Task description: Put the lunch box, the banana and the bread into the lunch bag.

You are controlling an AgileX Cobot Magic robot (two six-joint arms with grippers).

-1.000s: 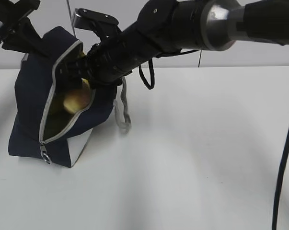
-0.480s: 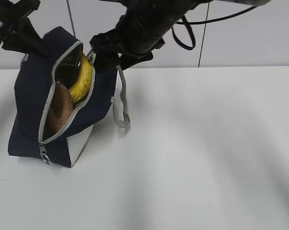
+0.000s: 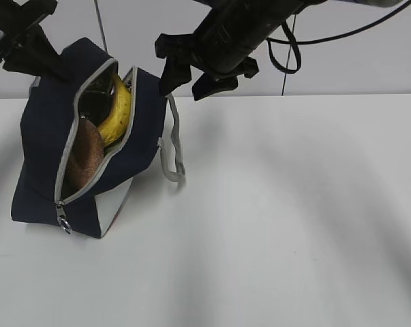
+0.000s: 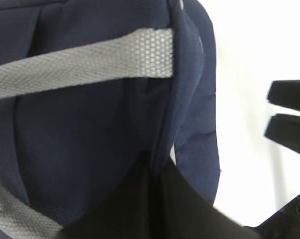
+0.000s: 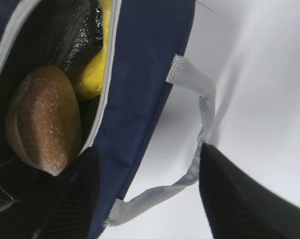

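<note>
Lunch bag [image 3: 48, 136] unzipped on the white bench [image 3: 273, 218], bread and banana inside.

The bread [image 3: 84, 157] sits low in the opening with the banana [image 3: 116, 112] standing behind it against the dark lining — the right wrist view shows both past the grey zipper strip [image 3: 69, 157]. The right pincer [image 3: 191, 76] hangs above the bag's upper right edge, released, jaws spread and holding nothing, a grey strap handle [image 3: 172, 153] drooping below it. The left pincer [image 3: 28, 51] is at the bag's top left corner, clenched. The lunch box is not visible.
</note>
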